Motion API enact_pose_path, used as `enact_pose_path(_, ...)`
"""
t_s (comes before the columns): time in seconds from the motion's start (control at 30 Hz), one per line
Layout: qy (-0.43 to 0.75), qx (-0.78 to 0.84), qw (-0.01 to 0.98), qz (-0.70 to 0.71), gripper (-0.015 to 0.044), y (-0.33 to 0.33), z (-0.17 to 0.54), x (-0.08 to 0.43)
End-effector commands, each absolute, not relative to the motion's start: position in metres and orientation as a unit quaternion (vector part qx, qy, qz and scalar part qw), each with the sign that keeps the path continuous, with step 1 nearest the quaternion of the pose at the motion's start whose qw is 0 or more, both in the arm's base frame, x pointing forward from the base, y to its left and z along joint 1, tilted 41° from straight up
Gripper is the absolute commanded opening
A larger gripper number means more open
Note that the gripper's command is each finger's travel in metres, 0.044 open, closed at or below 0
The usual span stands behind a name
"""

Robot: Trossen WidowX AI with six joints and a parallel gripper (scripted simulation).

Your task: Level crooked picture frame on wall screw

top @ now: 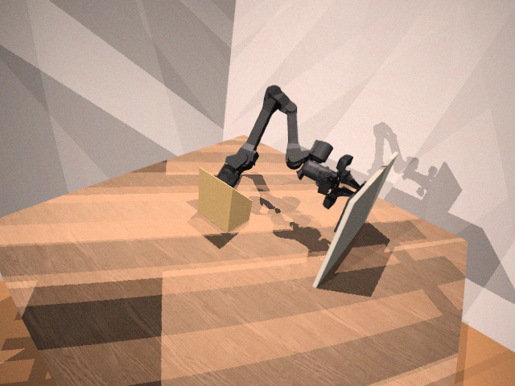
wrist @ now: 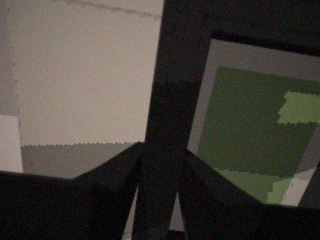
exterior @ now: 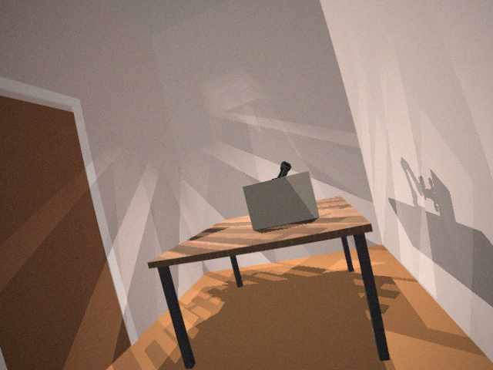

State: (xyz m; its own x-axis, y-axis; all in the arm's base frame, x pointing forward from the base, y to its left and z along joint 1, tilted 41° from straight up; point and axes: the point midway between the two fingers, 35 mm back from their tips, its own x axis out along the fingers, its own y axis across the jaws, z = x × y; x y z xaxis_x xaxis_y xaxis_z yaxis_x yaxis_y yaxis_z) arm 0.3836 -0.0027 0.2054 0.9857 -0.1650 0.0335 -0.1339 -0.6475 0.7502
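The picture frame has a dark border around a pale mat and a green picture. In the wrist view its near side bar leans, with its top toward the right. In the top view only a thin dark edge of the frame shows, in front of the upright grey panel. My gripper is shut on the frame's side bar, one finger on each side of it. The screw and the notched strip are hidden. The exterior view shows only the panel's rear.
The panel stands tilted in view on the wooden table. A yellow box-like block stands beside the arm's base. The arm arches over from behind that block to the frame. Shadow patches cross the table, walls and frame.
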Motion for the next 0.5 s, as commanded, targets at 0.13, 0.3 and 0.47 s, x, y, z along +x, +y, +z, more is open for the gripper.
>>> enact_pose_path(0.13, -0.082, 0.91, 0.407, -0.018, 0.0079, -0.0026, 0.2053, 0.3836)
enact_pose_path(0.3, -0.082, 0.91, 0.407, -0.018, 0.021, -0.0026, 0.2053, 0.3836)
enact_pose_path(0.47, -0.082, 0.91, 0.407, -0.018, 0.026, -0.0026, 0.2053, 0.3836)
